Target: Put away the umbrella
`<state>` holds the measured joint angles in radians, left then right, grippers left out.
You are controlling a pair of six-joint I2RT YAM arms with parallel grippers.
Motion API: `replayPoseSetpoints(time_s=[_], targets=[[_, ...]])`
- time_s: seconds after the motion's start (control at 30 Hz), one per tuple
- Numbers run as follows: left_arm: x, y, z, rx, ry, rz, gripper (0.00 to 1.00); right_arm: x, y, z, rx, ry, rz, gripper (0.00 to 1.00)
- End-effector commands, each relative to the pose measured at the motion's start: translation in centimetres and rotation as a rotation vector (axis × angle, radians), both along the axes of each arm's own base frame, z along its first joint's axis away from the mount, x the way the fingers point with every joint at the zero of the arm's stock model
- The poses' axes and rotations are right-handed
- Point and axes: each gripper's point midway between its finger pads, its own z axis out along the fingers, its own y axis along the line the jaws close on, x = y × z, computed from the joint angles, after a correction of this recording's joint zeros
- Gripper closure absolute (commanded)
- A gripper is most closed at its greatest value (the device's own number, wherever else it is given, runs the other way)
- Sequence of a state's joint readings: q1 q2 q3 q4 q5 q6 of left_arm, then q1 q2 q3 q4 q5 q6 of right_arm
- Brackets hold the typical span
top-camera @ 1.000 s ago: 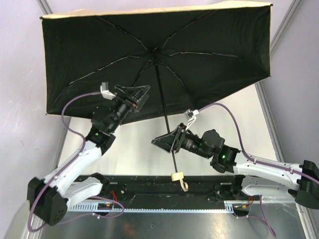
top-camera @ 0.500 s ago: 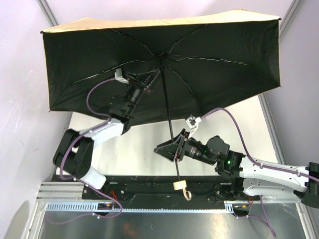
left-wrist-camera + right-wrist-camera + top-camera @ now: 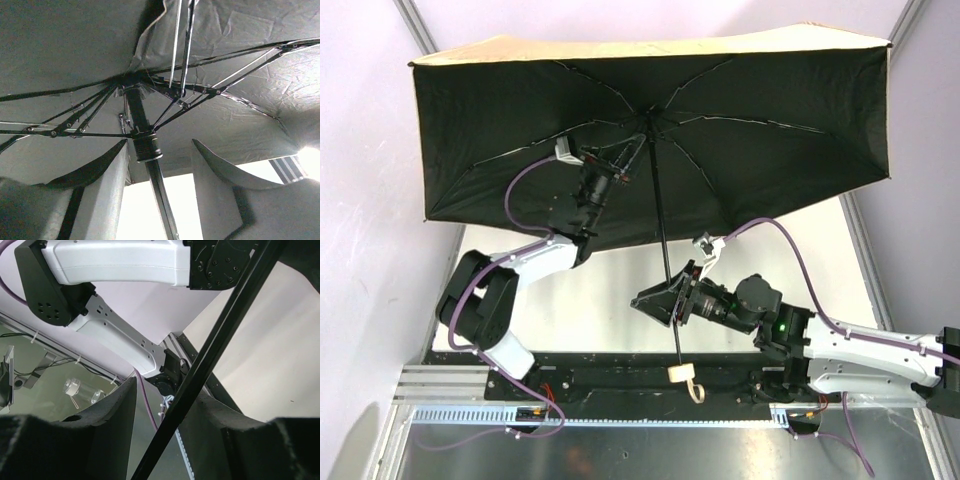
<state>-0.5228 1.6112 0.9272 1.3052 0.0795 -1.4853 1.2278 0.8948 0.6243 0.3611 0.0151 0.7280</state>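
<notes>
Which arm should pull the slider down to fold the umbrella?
Left arm: its jaws flank the slider high on the shaft. The right arm is busy, jaws clamped low on the shaft, holding the umbrella up.

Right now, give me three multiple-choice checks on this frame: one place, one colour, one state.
1. Where on the umbrella does the right pincer grip?
A) outer hem
B) lower shaft, above the handle
C) top tip
2. The underside of the canopy is:
A) black
B) red
C) white
3. The umbrella is:
A) folded shut
B) inside a sleeve
C) fully open

Answers: 1 B, the shaft runs between its fingers on the lower part, above the handle. 2 A, the inside panels look black in the top view. 3 C, the canopy is spread wide and taut.
</notes>
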Motion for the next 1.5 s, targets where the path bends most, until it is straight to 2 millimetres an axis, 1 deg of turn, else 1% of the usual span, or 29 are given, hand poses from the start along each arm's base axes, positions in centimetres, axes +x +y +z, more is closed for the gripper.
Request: replayPoseSetpoints(time_s=[0.0,0.1,0.23,0.3,0.4,0.47,0.57,0.63,0.8,0.9,0.93,1.0,1.1,1.13,1.27,1.47], targets=[[-2.0,0.7,4.1,-0.083,-0.147,0.018,0.43,-0.2,-0.6,1.5,0.032,-0.052,-0.010,1.00],[-1.7,0.0,4.2,-0.070,-0.142,0.003,0.42,-0.3,-0.8,1.8,0.041,-0.054,-0.008,1.00],[-1.2,-1.4,3.9,-0.028,-0.100,-0.018,0.41,-0.3,-0.8,1.8,0.039,-0.056,-0.009,1.00],[-1.3,-1.9,3.9,-0.011,-0.103,-0.021,0.43,-0.3,-0.9,1.8,0.037,-0.055,-0.009,1.00],[-0.9,-2.1,3.8,0.006,-0.089,-0.014,0.48,-0.4,-1.1,1.9,0.040,-0.058,-0.012,1.00],[-0.7,-2.5,3.7,0.021,-0.080,-0.022,0.49,-0.5,-1.2,2.1,0.043,-0.062,-0.012,1.00],[-0.7,-3.5,3.3,0.031,-0.062,-0.053,0.44,-0.5,-1.3,2.3,0.047,-0.067,-0.012,1.00],[-0.8,-3.8,3.1,0.031,-0.053,-0.050,0.43,-0.5,-1.4,2.3,0.049,-0.068,-0.013,1.00],[-0.4,-4.7,3.0,0.040,-0.032,-0.049,0.47,-0.5,-1.8,2.5,0.050,-0.074,-0.022,1.00],[-0.3,-5.4,2.2,0.058,-0.010,-0.068,0.44,-0.5,-2.0,2.8,0.058,-0.081,-0.029,1.00],[-0.3,-5.4,1.8,0.059,0.001,-0.065,0.44,-0.4,-2.1,2.9,0.057,-0.083,-0.032,1.00],[-0.2,-5.1,1.4,0.061,0.015,-0.048,0.51,-0.4,-2.2,2.8,0.055,-0.085,-0.034,1.00],[0.0,-4.8,1.6,0.061,0.010,-0.023,0.58,-0.4,-2.1,2.6,0.046,-0.079,-0.032,1.00],[0.1,-4.7,1.8,0.058,0.006,-0.019,0.58,-0.4,-2.1,2.5,0.043,-0.078,-0.031,1.00],[0.6,-4.7,2.5,0.043,-0.001,-0.013,0.52,-0.7,-2.3,2.8,0.052,-0.078,-0.025,1.00],[1.4,-4.5,3.0,0.037,-0.007,0.010,0.53,-1.0,-2.7,2.7,0.045,-0.078,-0.026,1.00]])
